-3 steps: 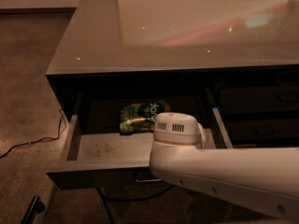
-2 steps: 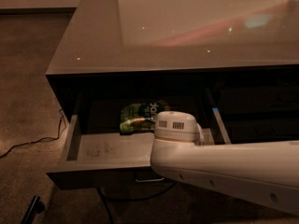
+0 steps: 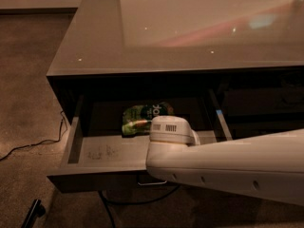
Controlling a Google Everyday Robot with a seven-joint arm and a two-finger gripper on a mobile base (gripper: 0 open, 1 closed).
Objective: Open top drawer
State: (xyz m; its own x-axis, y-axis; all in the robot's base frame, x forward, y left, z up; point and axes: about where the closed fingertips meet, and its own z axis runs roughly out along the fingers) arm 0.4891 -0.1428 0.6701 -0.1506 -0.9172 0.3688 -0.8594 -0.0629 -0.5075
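The top drawer [image 3: 102,152] stands pulled out from under the counter, its scuffed grey floor showing. A green snack bag [image 3: 142,118] lies inside it near the back. The drawer's small loop handle [image 3: 151,182] shows just below my arm at the front panel. My white arm [image 3: 228,165] reaches in from the right and covers the drawer's front centre. My gripper is hidden behind the arm's wrist, down at the handle.
A glossy grey countertop [image 3: 190,27] lies above the drawer. A dark second column of drawers [image 3: 261,103] is at right. A black cable [image 3: 33,144] runs over the carpet at left, and another [image 3: 118,203] lies under the drawer. A dark object [image 3: 31,213] lies at bottom left.
My arm has shifted slightly left and lower across the drawer front. The drawer stays out about the same distance.
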